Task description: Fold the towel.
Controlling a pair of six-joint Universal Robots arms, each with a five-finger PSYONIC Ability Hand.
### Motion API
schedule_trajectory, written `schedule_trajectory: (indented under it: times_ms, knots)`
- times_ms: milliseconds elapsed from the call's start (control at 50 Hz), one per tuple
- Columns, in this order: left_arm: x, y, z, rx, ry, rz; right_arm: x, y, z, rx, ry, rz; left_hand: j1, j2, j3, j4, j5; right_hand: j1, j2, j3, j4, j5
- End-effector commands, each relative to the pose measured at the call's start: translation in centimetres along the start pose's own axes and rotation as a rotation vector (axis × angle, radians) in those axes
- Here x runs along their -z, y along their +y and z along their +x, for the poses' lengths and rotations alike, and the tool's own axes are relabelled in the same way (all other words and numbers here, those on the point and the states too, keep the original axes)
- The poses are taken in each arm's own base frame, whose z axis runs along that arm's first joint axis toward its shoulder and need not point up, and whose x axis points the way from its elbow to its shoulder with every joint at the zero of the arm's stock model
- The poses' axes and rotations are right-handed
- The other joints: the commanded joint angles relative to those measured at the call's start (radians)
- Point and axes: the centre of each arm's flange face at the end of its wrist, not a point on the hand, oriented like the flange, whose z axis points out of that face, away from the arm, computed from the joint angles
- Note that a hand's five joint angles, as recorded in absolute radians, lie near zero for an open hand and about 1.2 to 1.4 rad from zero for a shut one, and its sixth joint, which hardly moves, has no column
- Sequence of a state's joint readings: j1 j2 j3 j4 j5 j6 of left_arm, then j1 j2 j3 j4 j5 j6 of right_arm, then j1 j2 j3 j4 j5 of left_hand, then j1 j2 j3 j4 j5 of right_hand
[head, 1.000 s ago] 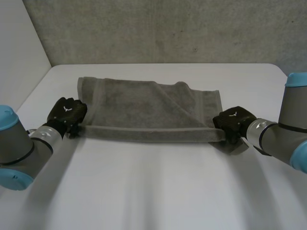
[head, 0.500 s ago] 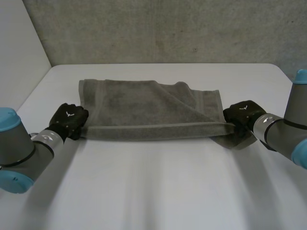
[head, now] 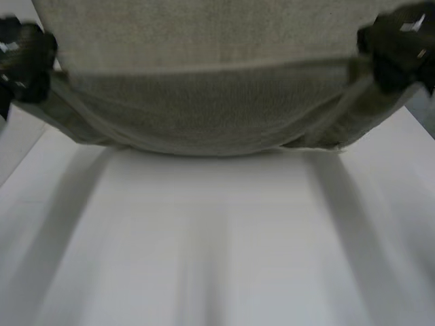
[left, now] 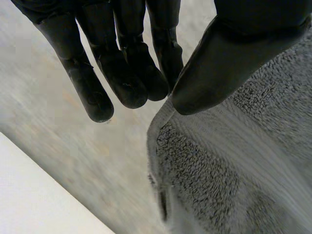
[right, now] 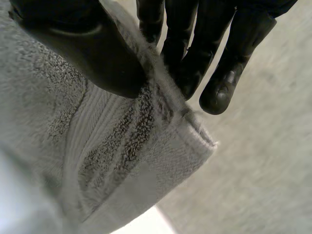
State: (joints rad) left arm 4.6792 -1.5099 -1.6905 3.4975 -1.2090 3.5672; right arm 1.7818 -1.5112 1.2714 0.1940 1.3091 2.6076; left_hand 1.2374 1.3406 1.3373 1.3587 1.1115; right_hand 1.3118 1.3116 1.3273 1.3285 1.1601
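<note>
The grey towel (head: 217, 102) hangs stretched between my two hands, lifted off the white table (head: 217, 244) and sagging in the middle. My left hand (head: 24, 58) grips one upper corner and my right hand (head: 397, 47) the other. In the left wrist view the thumb (left: 229, 53) presses the towel's corner (left: 234, 165) against the fingers (left: 122, 73). In the right wrist view the thumb (right: 83, 48) pinches the towel's hemmed corner (right: 112, 146) against the fingers (right: 219, 58).
Beneath the hanging towel, the table reaches from its lower edge to the front. A grey wall (left: 58, 136) stands behind the table.
Both hands have risen from the table with the towel's near corners. The towel, lying flat a second ago, now hangs in the air between them.
</note>
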Motion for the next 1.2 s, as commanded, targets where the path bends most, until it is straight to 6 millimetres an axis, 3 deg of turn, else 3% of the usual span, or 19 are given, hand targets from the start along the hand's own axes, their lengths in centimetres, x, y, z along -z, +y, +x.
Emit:
schedule_trajectory:
  times_ms: [20, 100, 120, 280, 360, 380, 420, 500, 640, 680, 720, 840, 920, 940, 1040, 1100, 1140, 1180, 1200]
  knots:
    - [0.3, -4.4, -1.7, 0.065, -0.038, 0.122, 2.2, -5.8, 2.2, 0.037, 0.022, 0.133, 0.159, 0.056, 0.059, 0.038, 0.11, 0.084, 0.085, 0.069, 0.068, 0.062]
    - [-0.3, -5.0, -2.4, 0.11, -0.041, 0.132, 1.1, -4.9, 2.1, 0.021, -0.034, 0.06, 0.159, 0.056, 0.059, 0.038, 0.11, 0.084, 0.085, 0.069, 0.068, 0.062]
    - [-0.3, -5.0, -2.4, 0.11, -0.041, 0.132, -0.3, -3.6, 1.8, 0.006, -0.065, 0.004, 0.159, 0.056, 0.059, 0.038, 0.11, 0.084, 0.085, 0.069, 0.068, 0.062]
    - [-5.7, 3.3, -0.5, 0.196, 0.024, -0.054, -5.6, 0.5, 0.6, 0.026, -0.132, -0.129, 0.159, 0.056, 0.059, 0.038, 0.11, 0.084, 0.085, 0.069, 0.068, 0.062]
    - [-7.5, 5.5, 0.2, 0.218, 0.041, -0.107, -9.5, 3.1, 0.5, 0.051, -0.081, -0.146, 0.159, 0.056, 0.059, 0.038, 0.11, 0.084, 0.085, 0.069, 0.068, 0.062]
    - [-8.4, 6.2, 0.0, 0.22, 0.029, -0.121, -9.5, 3.1, 0.5, 0.051, -0.081, -0.146, 0.159, 0.056, 0.059, 0.038, 0.11, 0.084, 0.085, 0.069, 0.068, 0.062]
    - [-9.2, 6.4, -0.2, 0.22, 0.015, -0.121, -11.3, 3.4, 0.1, 0.065, -0.042, -0.115, 0.159, 0.056, 0.059, 0.038, 0.11, 0.084, 0.085, 0.069, 0.068, 0.062]
    - [-10.9, 5.4, -0.4, 0.209, -0.011, -0.073, -12.6, 2.7, 0.5, 0.078, 0.018, -0.046, 0.159, 0.056, 0.059, 0.038, 0.11, 0.084, 0.085, 0.069, 0.068, 0.062]
    - [-13.0, -0.4, -3.0, 0.201, -0.099, 0.109, -12.7, -1.2, 2.9, 0.06, 0.148, 0.139, 0.159, 0.056, 0.059, 0.038, 0.11, 0.084, 0.085, 0.069, 0.068, 0.062]
    - [-12.9, -1.5, -3.4, 0.212, -0.104, 0.138, -12.0, -2.8, 3.5, 0.033, 0.163, 0.187, 0.159, 0.056, 0.059, 0.038, 0.11, 0.084, 0.085, 0.069, 0.068, 0.062]
    - [-12.7, -2.4, -3.8, 0.224, -0.106, 0.158, -11.9, -3.0, 3.5, 0.022, 0.157, 0.189, 0.159, 0.056, 0.059, 0.038, 0.11, 0.084, 0.085, 0.069, 0.068, 0.062]
    - [-11.9, -2.0, -3.3, 0.251, -0.091, 0.128, -11.6, -1.3, 1.4, 0.003, 0.064, 0.083, 0.159, 0.056, 0.059, 0.038, 0.11, 0.084, 0.085, 0.069, 0.068, 0.062]
    - [-10.5, 1.3, -1.4, 0.279, -0.054, 0.013, -11.3, 0.0, 0.0, -0.011, 0.01, 0.008, 0.159, 0.056, 0.059, 0.038, 0.11, 0.084, 0.085, 0.069, 0.068, 0.062]
    - [-10.5, 1.3, -1.4, 0.279, -0.053, 0.013, -11.1, 1.0, -0.6, -0.022, -0.021, -0.043, 0.159, 0.056, 0.059, 0.038, 0.11, 0.084, 0.085, 0.069, 0.068, 0.062]
    - [-7.7, 6.8, 1.9, 0.314, 0.004, -0.131, -9.8, 4.2, -3.2, -0.052, -0.17, -0.196, 0.159, 0.056, 0.059, 0.038, 0.11, 0.084, 0.085, 0.069, 0.068, 0.062]
    - [-6.7, 8.2, 2.9, 0.32, 0.03, -0.16, -8.6, 6.7, -5.2, -0.063, -0.297, -0.266, 0.159, 0.056, 0.059, 0.038, 0.11, 0.084, 0.085, 0.069, 0.068, 0.062]
    - [-4.8, 10.7, 4.3, 0.339, 0.069, -0.213, -8.0, 8.1, -6.2, -0.061, -0.349, -0.305, 0.159, 0.056, 0.059, 0.038, 0.11, 0.084, 0.085, 0.069, 0.068, 0.062]
    - [-3.7, 11.7, 4.8, 0.349, 0.084, -0.239, -6.7, 10.5, -7.3, -0.032, -0.405, -0.365, 0.159, 0.056, 0.059, 0.038, 0.11, 0.084, 0.085, 0.069, 0.068, 0.062]
    - [-2.7, 12.4, 5.1, 0.357, 0.095, -0.259, -6.7, 10.6, -7.3, -0.032, -0.405, -0.365, 0.159, 0.056, 0.059, 0.038, 0.11, 0.084, 0.085, 0.069, 0.068, 0.062]
